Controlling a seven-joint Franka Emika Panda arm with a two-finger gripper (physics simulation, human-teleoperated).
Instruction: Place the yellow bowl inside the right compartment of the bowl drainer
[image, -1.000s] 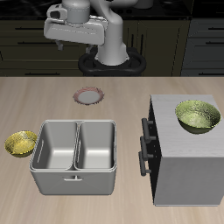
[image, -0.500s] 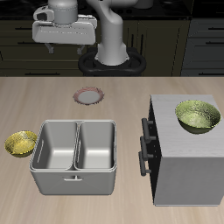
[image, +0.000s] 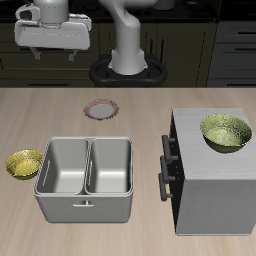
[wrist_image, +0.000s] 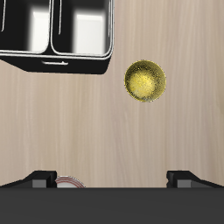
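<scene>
The small shiny yellow bowl (image: 24, 164) (wrist_image: 144, 81) sits on the wooden table beside the grey bowl drainer (image: 88, 200) (wrist_image: 58, 58), apart from it, on the side away from the right compartment (image: 112, 165) (wrist_image: 26, 26). Both wells look empty. My gripper (image: 57, 55) (wrist_image: 114, 179) hangs high above the back of the table, farther back than the bowl and well above it. Its fingers (wrist_image: 42, 178) are spread wide, open, with nothing between them.
A big grey box cabinet (image: 215, 195) with black handles stands on the drainer's other side, with a larger greenish patterned bowl (image: 226, 132) on top. A small pinkish plate (image: 101, 109) lies behind the drainer, in front of the robot's base (image: 125, 70).
My gripper has travelled sideways across the back of the table toward the yellow bowl's side, staying high and open. Bowl, drainer and cabinet have not moved.
</scene>
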